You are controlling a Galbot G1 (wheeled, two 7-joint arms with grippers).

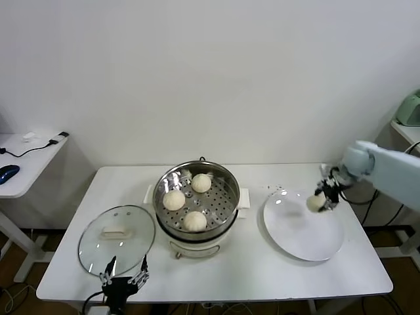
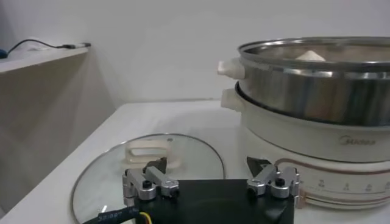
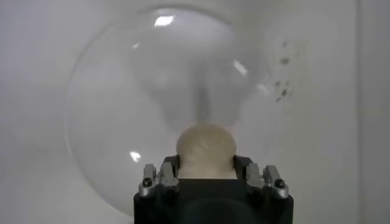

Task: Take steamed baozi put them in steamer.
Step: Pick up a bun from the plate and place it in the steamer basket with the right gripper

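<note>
The white table [image 1: 262, 275] carries everything, and the picture's bottom edge cuts off most of the left arm, so only the left gripper [image 1: 123, 279] pokes up at the front left corner, idle, its jaws spread wide with nothing between them. The steamer [image 1: 226, 210] stands at the table's middle on its white base; in the left wrist view its steel wall blocks the inside, leaving only the top of one bun peeping over the rim. From the head view three steamed baozi lie on the perforated tray: one toward the back [image 1: 201, 183], one to the left [image 1: 174, 200] and one at the front [image 1: 195, 221], all apart from each other. The glass lid [image 1: 117, 239] lies flat to the left of the steamer, just behind the left gripper, its white handle up. The white plate [image 1: 308, 239] sits to the right of the steamer, well apart from it. The right arm is cut off by the frame edge, and the right gripper [image 1: 323, 199] hangs over the plate's rear part, its jaws closed on the fourth baozi [image 3: 206, 149]; the fingers [image 3: 153, 180] cover the bun's sides. The bun is clear of the plate. A side table [image 1: 29, 164] at far left holds a cable and a blue mouse.
</note>
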